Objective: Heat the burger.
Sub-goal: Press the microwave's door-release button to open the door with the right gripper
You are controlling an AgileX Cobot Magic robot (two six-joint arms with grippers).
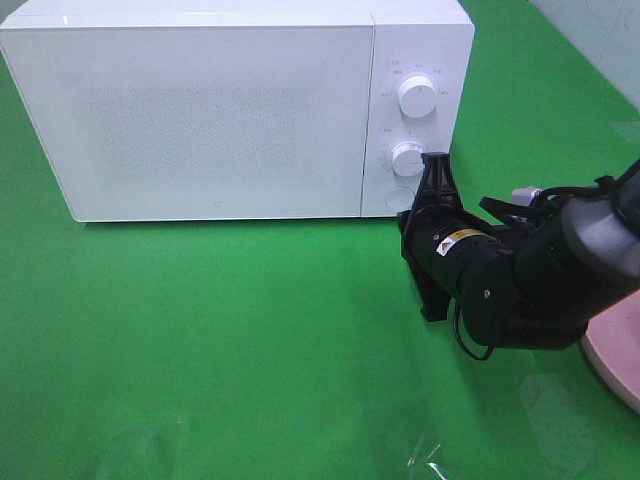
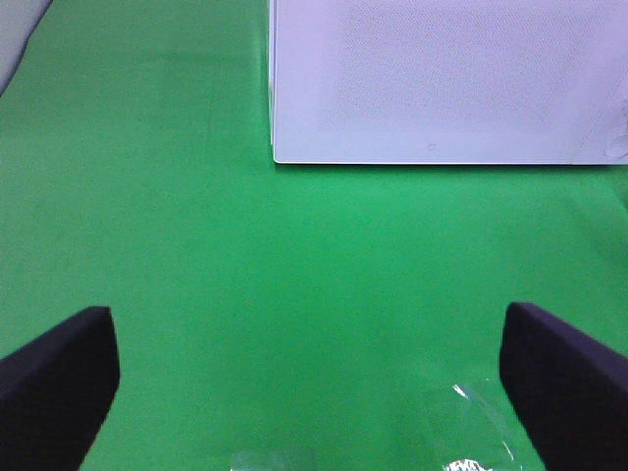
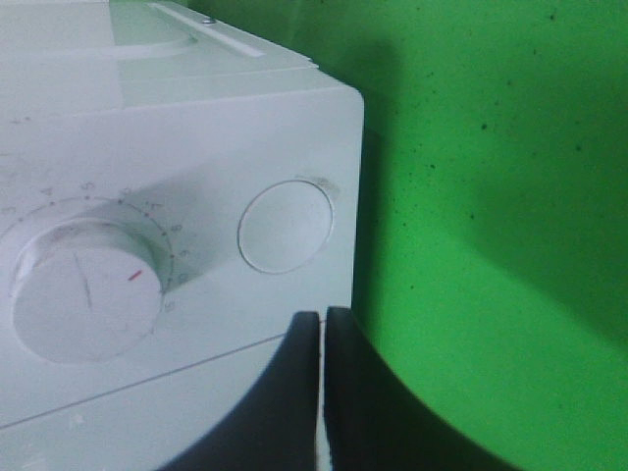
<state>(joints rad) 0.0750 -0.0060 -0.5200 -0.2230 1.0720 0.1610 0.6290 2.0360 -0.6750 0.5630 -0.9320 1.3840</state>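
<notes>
The microwave [image 1: 215, 110] stands on the table [image 1: 220, 340] directly ahead of the right gripper [image 1: 436, 162] — its round button [image 3: 286, 226] just before the tips, the lower dial [image 1: 407, 158] just left of them. A plate [image 1: 618, 360] lies behind, to the right.

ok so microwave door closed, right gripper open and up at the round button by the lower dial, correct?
Not quite: the right gripper is shut, with no gap between its tips, as the right wrist view shows. The rest stands: the microwave door is closed and that gripper is up at the round button by the lower dial.
</notes>
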